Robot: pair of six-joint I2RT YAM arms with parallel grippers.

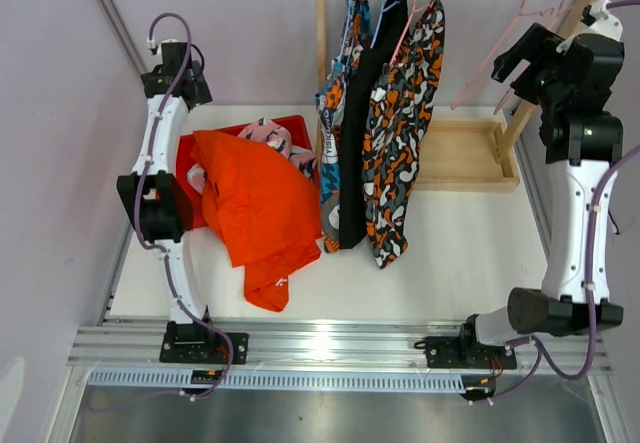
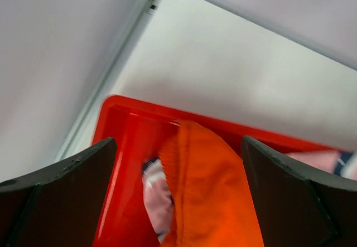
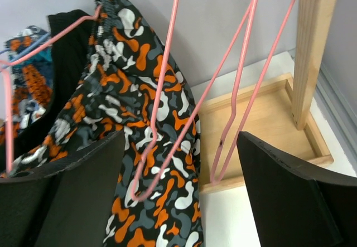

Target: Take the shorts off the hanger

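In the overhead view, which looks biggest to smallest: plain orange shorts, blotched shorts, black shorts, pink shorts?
1-2: plain orange shorts and blotched shorts, too alike to rank.
3: black shorts, partly hidden.
4: pink shorts, mostly covered.

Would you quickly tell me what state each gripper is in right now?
Left gripper: open, holding nothing.
Right gripper: open, holding nothing.

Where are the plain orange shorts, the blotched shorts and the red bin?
plain orange shorts (image 1: 258, 208), top view, middle of the draped fabric.
blotched shorts (image 1: 405, 133), top view, middle of the hanging leg.
red bin (image 2: 120, 113), left wrist view, far rim.
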